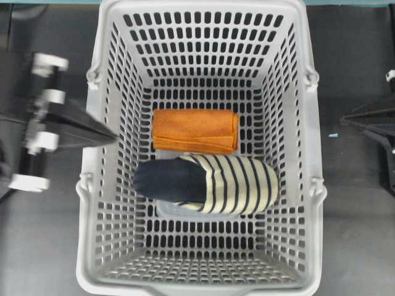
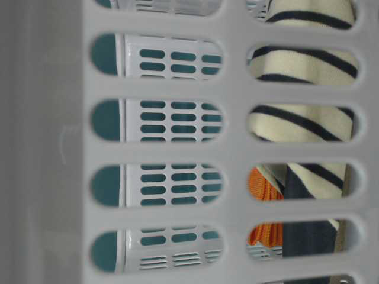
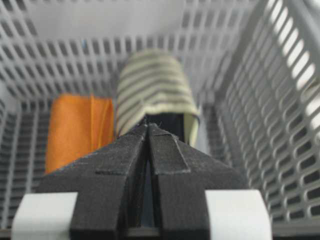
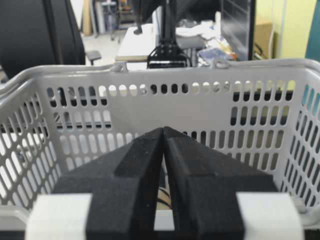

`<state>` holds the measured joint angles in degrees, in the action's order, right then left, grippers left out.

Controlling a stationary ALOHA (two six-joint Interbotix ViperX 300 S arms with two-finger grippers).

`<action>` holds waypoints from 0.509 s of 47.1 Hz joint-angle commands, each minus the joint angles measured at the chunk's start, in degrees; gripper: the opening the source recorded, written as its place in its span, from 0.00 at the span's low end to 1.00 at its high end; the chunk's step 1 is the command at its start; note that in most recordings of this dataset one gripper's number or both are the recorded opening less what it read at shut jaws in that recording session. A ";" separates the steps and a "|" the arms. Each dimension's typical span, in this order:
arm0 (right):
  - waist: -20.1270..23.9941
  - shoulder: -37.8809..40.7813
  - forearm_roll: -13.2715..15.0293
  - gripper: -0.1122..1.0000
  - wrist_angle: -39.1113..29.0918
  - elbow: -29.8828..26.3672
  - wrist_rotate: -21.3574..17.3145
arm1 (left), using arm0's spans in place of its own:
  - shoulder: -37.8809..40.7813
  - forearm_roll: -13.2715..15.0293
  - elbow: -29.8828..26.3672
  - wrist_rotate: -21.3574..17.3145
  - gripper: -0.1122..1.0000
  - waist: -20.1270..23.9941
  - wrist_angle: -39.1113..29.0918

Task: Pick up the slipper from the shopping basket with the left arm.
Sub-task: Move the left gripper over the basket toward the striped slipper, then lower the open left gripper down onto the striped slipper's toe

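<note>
While the left gripper (image 3: 148,131) and right gripper (image 4: 164,134) are shut on nothing, the slipper (image 1: 207,184) is judged soft and light, best pinched at its navy heel rim.

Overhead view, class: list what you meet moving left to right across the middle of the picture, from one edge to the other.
Left gripper → basket's left wall → slipper's navy heel → slipper's striped toe → basket's right wall → right arm.
</note>
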<state>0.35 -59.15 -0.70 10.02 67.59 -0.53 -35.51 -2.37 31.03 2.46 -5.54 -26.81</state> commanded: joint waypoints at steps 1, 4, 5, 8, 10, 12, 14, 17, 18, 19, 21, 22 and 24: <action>0.09 0.26 -0.18 0.10 0.00 -1.32 -0.09 | 6.77 -0.18 -8.09 0.09 0.10 -0.35 -7.65; 0.18 0.26 -0.18 0.10 -0.09 -1.23 -0.09 | 10.72 -0.18 -11.43 0.18 0.10 -0.53 -10.90; 0.26 0.18 -0.18 0.10 0.00 -1.23 -0.09 | 12.04 -0.26 -12.48 0.18 0.10 -0.62 -11.95; 0.35 0.26 -0.18 0.10 0.00 -1.14 -0.09 | 16.08 -0.26 -15.91 0.18 0.10 -0.79 -14.68; 0.53 0.18 -0.18 0.10 0.00 -1.14 -0.09 | 18.54 -0.18 -18.02 0.18 0.10 -0.88 -16.26; 0.62 0.26 -0.18 0.10 0.00 -1.14 -0.09 | 21.71 -0.26 -20.65 0.18 0.10 -0.97 -17.93; 0.70 0.18 -0.18 0.10 -0.09 -1.05 -0.09 | 24.17 -0.26 -22.68 0.09 0.10 -0.97 -19.07; 0.79 0.26 -0.18 0.10 -0.35 -1.05 -0.09 | 27.33 -0.26 -25.40 0.09 0.10 -0.97 -20.48; 0.88 0.26 -0.18 0.10 -0.35 -1.05 -0.09 | 28.30 -0.26 -26.19 0.00 0.10 -1.05 -20.92; 0.97 0.18 -0.18 0.10 -0.44 -1.05 -0.09 | 29.18 -0.26 -26.89 0.09 0.10 -0.97 -21.18; 0.97 0.26 -0.18 0.10 -0.70 -1.05 -0.09 | 31.55 -0.26 -28.74 0.18 0.10 -1.05 -22.24; 0.97 0.18 -0.18 0.10 -0.79 -1.05 -0.09 | 32.43 -0.26 -29.36 0.18 0.10 -1.05 -22.59; 0.97 0.18 -0.18 0.10 -0.97 -1.05 -0.09 | 34.19 -0.26 -30.59 0.35 0.10 -1.23 -23.03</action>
<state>1.23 -59.33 -0.62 9.14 67.59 -0.53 -3.78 -2.46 4.31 2.46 -6.42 -48.96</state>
